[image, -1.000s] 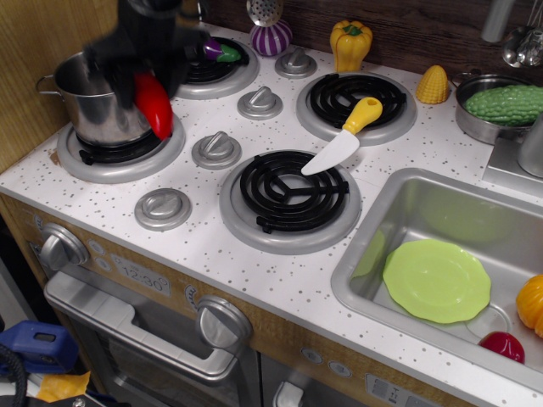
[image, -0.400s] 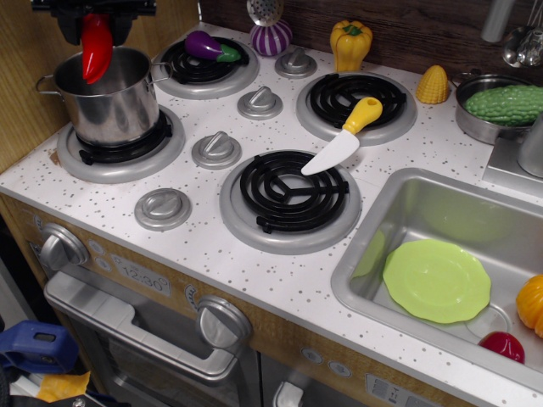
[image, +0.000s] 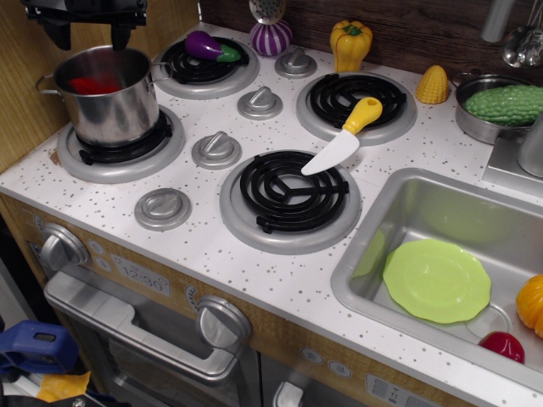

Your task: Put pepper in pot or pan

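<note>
I see the red pepper (image: 93,85) lying down inside the shiny pot (image: 109,106). Only a bit of it shows over the rim. The pot stands on the front left burner (image: 119,148) of the toy stove.

My tool (image: 89,25) hangs right above the pot, at the top left corner. Its two black fingers (image: 61,34) point down and are spread apart. Nothing is between them. They do not touch the pot.

On the back left burner there is a purple eggplant (image: 208,47). A purple striped thing (image: 271,37) sits behind it by the wall. A yellow bell pepper (image: 350,42) stands near the back too. A toy knife (image: 344,136) with a yellow handle lies from the back right burner onto the front one. Yellow corn (image: 433,85) sits on the white bench (image: 424,144), and next to it is a flat metal pan (image: 475,119) with a bumpy green vegetable (image: 506,103) in it.

The sink (image: 373,254) is on the right. A light green plate (image: 436,280) lies in it. A small red fruit (image: 502,346) and an orange thing (image: 532,303) are in the sink near the edge of my view.
</note>
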